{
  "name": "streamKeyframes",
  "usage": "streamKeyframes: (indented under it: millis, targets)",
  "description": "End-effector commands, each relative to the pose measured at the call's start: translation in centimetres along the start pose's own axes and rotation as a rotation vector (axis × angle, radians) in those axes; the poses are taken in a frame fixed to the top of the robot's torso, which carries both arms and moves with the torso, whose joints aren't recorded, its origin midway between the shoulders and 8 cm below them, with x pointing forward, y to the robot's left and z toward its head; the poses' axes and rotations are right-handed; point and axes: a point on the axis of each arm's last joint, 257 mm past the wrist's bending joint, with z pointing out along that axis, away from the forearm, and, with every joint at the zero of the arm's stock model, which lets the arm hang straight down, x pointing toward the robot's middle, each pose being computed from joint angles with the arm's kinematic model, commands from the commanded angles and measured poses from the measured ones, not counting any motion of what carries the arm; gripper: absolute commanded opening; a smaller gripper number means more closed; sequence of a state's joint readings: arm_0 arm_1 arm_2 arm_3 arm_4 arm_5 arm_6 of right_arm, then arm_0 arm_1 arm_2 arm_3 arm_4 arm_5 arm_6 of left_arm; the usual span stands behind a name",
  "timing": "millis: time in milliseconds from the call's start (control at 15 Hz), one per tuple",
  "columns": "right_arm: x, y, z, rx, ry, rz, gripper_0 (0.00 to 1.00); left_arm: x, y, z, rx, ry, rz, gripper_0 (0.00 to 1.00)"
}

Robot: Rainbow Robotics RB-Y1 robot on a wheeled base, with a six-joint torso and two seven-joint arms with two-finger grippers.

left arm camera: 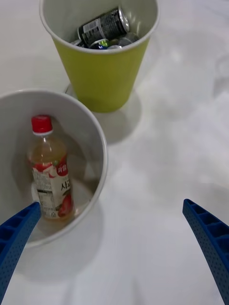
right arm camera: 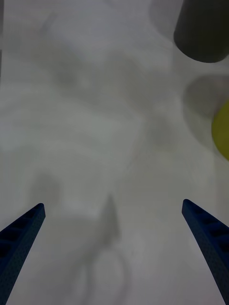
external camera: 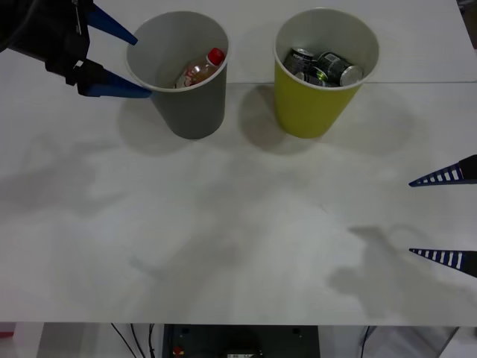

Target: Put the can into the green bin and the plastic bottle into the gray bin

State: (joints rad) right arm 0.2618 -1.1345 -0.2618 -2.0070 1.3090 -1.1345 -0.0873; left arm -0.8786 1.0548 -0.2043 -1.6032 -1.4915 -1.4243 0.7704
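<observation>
The left gripper [external camera: 130, 63] is hanging with its jaws spread wide and holding nothing, its two blue fingers [external camera: 112, 26] pointing at the near rim of the gray bin [external camera: 195, 112], just beside it at the far left of the white table [external camera: 223, 246]. The right gripper [external camera: 447, 218] is also standing open and empty, hovering low over bare table at the right edge, well apart from both bins.

The plastic bottle [left arm camera: 48, 174] is lying inside the gray bin, leaning against its white inner wall with the red cap uppermost and the pale label facing up. Beside the gray bin, to the robot's right, the green bin [external camera: 313, 104] is standing upright and holding several dark cans. The can [external camera: 344, 69] with the silver top is resting among them near the rim; its label patch is facing up, as the left wrist view shows.
</observation>
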Motion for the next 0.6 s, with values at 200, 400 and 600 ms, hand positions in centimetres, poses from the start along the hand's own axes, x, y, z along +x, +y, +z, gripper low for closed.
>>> streamKeyframes:
  millis: [200, 400, 600]
  targets:
    - [0.0, 0.0, 0.0, 0.000, 0.000, 0.000, 1.00, 6.6, -3.0, -2.1, 0.009, 0.009, 0.150, 1.00]
    - [0.0, 0.0, 0.0, 0.000, 0.000, 0.000, 1.00, 10.2, -5.7, -3.3, 0.007, 0.044, 0.226, 1.00]
    - [0.0, 0.0, 0.0, 0.000, 0.000, 0.000, 1.00, 13.1, -8.5, -3.7, 0.024, 0.065, 0.273, 1.00]
